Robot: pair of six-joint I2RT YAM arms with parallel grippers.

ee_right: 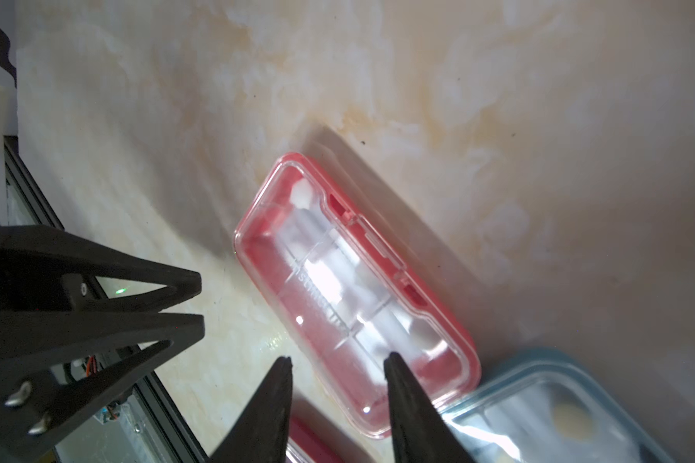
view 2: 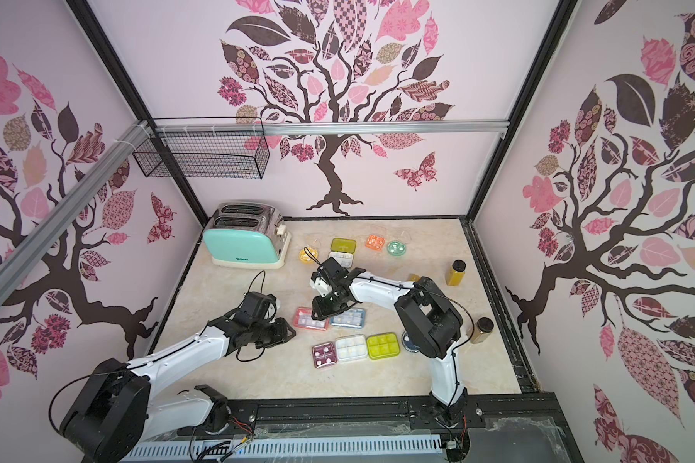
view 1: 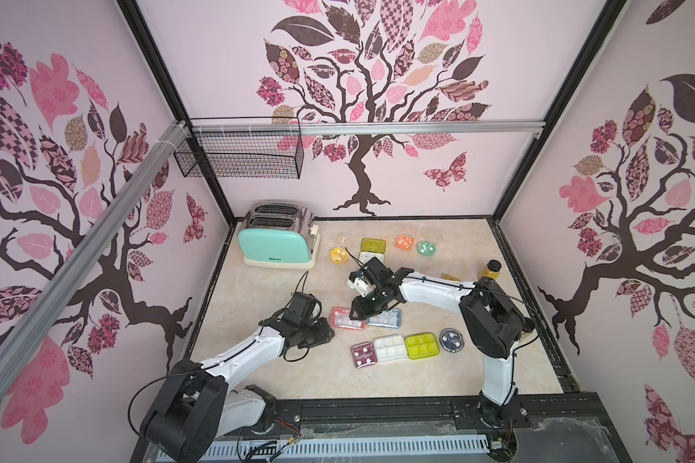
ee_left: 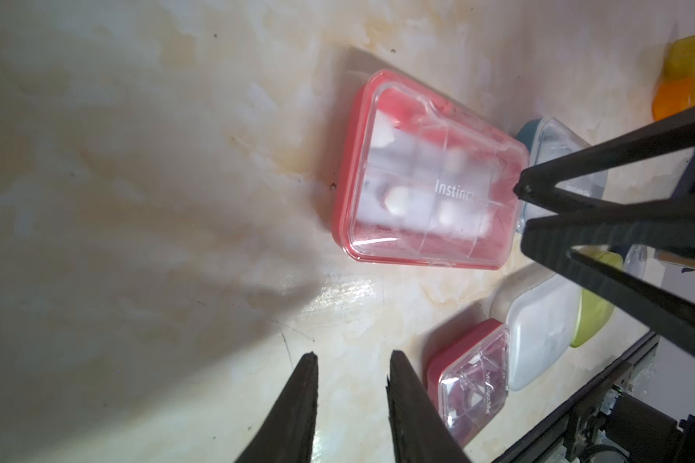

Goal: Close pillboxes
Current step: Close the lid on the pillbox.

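Right wrist view: the right gripper (ee_right: 336, 360) is narrowly parted and empty, one finger (ee_right: 410, 409) above the pink pillbox (ee_right: 354, 296), mid-bench, its lid lying flat. The left gripper (ee_left: 352, 356), likewise slightly parted, holds nothing above the bare bench (ee_left: 137, 200). Boxes toward the front edge look closed; the yellow pillbox (view 1: 339, 255), orange pillbox (view 1: 405, 241) and mint pillbox (view 1: 426, 248) near the back edge appear open. A white pillbox (view 1: 368, 256) behind the right arm (view 1: 430, 286) is half hidden.
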